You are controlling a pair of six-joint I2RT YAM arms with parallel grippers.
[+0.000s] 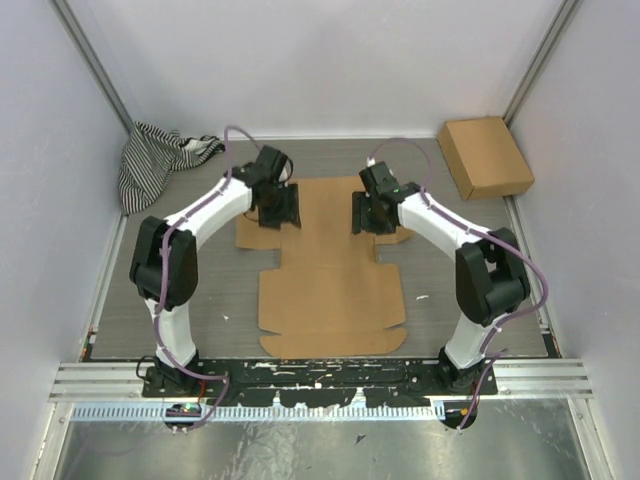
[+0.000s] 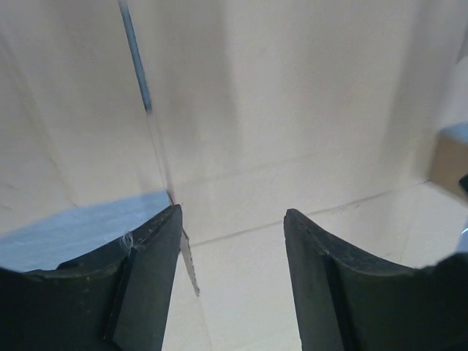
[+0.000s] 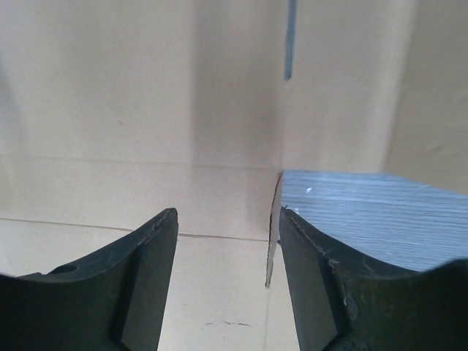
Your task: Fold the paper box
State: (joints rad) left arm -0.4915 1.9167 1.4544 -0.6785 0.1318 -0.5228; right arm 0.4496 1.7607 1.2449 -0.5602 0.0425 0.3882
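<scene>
**Item:** paper box (image 1: 330,285). One die-cut sheet of plain brown cardboard, unfolded, lying mostly flat on the tabletop (image 1: 225,290). The far right side flap is partly raised.

**Handling (judged):**
- Light and thin.
- Stiff across each panel, but ready to bend along its scored creases.
- The smooth face offers little purchase from above.
- Because the sheet lies mostly flush, its edges will be awkward to get under.
- A push from one side alone would probably slide the whole sheet.
- A hard pinch near a slit (image 2: 137,58) could crease or tear it.

**Where to take hold (judged):** the free edges of the far side flaps, beside the slits, worked from both sides at once.

**Left end effector** (image 1: 278,205): over the sheet's far left flap. Its fingers are spread with nothing between them, and there is cardboard below.

**Right end effector** (image 1: 368,213): over the sheet's far right flap. Its fingers are likewise spread and holding nothing, with a cut edge just beside one finger.

**Also present:**
- small closed box (image 1: 485,157), well beyond the sheet's far right corner
- striped cloth (image 1: 150,160), well beyond its far left corner
</scene>
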